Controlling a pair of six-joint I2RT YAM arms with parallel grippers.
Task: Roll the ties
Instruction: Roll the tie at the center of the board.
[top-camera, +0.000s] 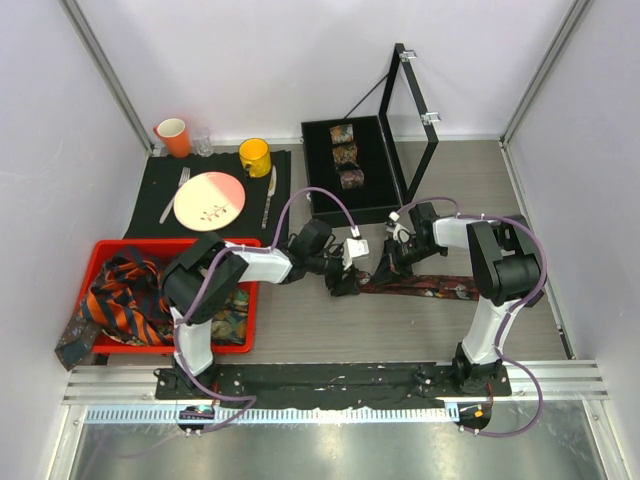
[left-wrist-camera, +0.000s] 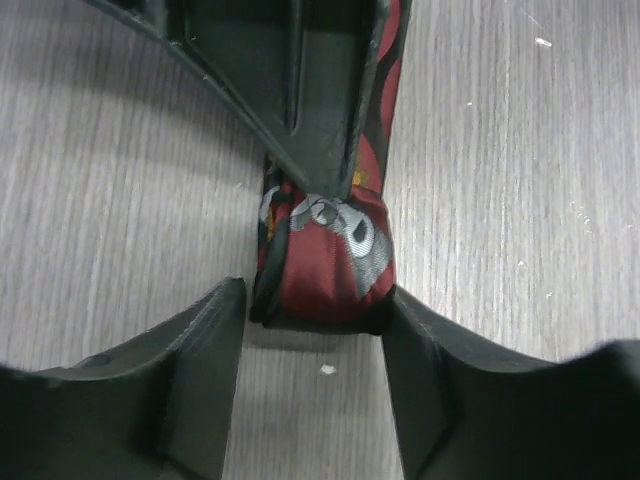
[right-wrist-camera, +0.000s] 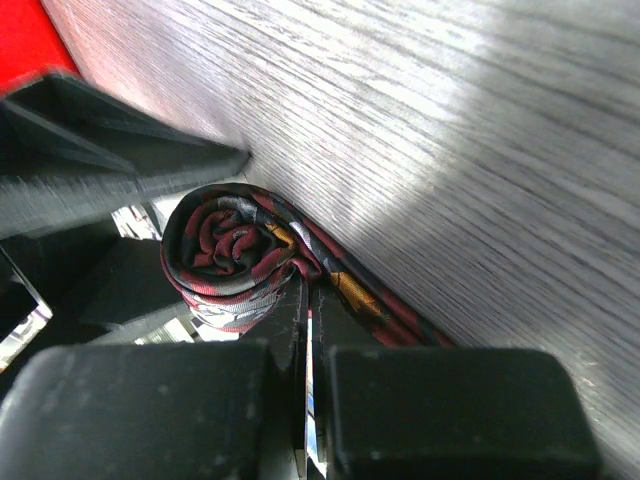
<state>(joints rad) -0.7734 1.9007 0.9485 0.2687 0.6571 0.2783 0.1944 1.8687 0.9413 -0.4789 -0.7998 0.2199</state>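
Now: red-brown tie (top-camera: 425, 287) lies mid-frame in top view; L gripper (left-wrist-camera: 315, 300) is closing on its coil (left-wrist-camera: 325, 265), R gripper (right-wrist-camera: 308, 310) jaws together beside it. Risk: grip slackens, coil springs open, tail skews

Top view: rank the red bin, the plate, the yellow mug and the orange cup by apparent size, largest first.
1. red bin
2. plate
3. yellow mug and orange cup: they look about alike, so unranked.

A robot test cell in a lab: white panel walls (top-camera: 300, 60) and aluminium rails (top-camera: 330, 378) box in the table (top-camera: 300, 330), with a place setting (top-camera: 250, 215) well beyond the fingers (top-camera: 336, 283) of the left gripper (top-camera: 345, 287).
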